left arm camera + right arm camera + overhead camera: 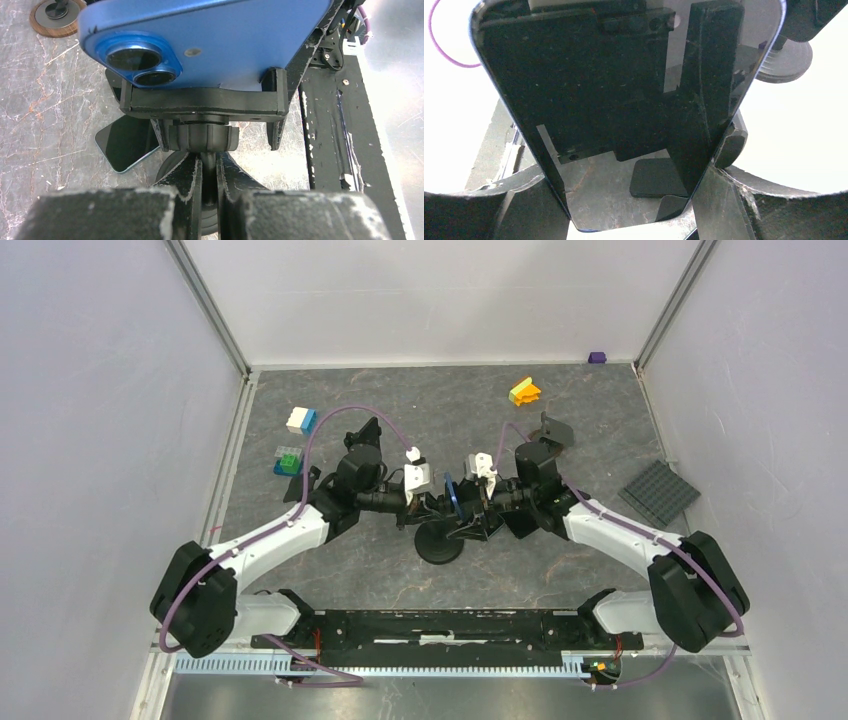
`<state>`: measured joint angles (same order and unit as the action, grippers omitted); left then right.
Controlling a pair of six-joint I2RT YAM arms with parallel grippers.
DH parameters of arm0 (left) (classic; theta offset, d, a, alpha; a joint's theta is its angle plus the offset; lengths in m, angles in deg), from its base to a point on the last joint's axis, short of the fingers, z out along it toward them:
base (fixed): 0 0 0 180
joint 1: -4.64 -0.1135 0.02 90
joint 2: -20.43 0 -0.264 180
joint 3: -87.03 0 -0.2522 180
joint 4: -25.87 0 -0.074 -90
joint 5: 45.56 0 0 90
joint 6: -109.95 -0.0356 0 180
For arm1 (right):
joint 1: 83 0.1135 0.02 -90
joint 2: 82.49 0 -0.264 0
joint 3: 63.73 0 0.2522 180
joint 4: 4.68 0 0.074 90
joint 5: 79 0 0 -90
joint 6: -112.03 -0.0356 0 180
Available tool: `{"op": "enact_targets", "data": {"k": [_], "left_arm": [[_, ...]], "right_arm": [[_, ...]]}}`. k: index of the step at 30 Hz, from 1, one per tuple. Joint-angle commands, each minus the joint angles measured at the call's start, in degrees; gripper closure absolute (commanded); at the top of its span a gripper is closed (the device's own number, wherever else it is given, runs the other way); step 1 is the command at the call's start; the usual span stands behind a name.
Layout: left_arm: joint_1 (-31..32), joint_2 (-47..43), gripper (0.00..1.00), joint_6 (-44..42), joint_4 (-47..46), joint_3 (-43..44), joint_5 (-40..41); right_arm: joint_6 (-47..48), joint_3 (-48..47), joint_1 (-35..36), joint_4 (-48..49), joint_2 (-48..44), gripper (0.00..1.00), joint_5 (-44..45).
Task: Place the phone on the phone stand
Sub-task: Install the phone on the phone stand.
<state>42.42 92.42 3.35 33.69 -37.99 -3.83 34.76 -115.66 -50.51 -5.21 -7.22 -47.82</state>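
The blue phone (225, 35) stands upright against the black cradle (200, 102) of the phone stand, its twin camera lenses toward the left. My left gripper (209, 165) is shut on the stand's thin stem just below the ribbed knob. From above, the stand's round base (440, 545) sits on the table between the arms, and the phone (452, 495) shows only as a blue edge. My right gripper (624, 200) is shut on the phone (599, 85) across its width, with the dark screen facing the camera and a finger (724, 200) against each long edge.
A dark flat slab with a pale blue rim (125, 145) lies on the table under the cradle. Toy bricks sit at the back: white-blue (301, 420), green-blue (288, 461), yellow-orange (524, 391), purple (597, 357). A grey studded plate (659, 492) lies right.
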Motion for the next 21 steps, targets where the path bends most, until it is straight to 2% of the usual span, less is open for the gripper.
{"op": "enact_targets", "data": {"k": [1,4,9,17,21], "left_arm": [[3.48,0.78,0.98,-1.83,1.49,2.29,-10.96],[4.58,1.3,0.98,-3.45,3.65,2.91,-10.43],[3.87,0.15,0.98,-1.08,-0.03,1.74,-7.82],[-0.75,1.46,0.98,5.66,-4.76,1.4,-8.79],[-3.09,2.87,0.98,9.38,-6.74,1.9,-8.6]], "right_arm": [[1.46,-4.31,0.82,3.74,1.11,1.0,3.78],[2.07,-4.72,0.95,3.0,0.97,1.0,4.34],[3.06,-4.38,0.92,1.4,-1.02,1.0,3.33],[3.33,-4.26,0.31,-0.2,-5.93,1.0,1.0],[4.85,-5.68,0.29,-4.17,-7.85,1.0,-1.06]]}}
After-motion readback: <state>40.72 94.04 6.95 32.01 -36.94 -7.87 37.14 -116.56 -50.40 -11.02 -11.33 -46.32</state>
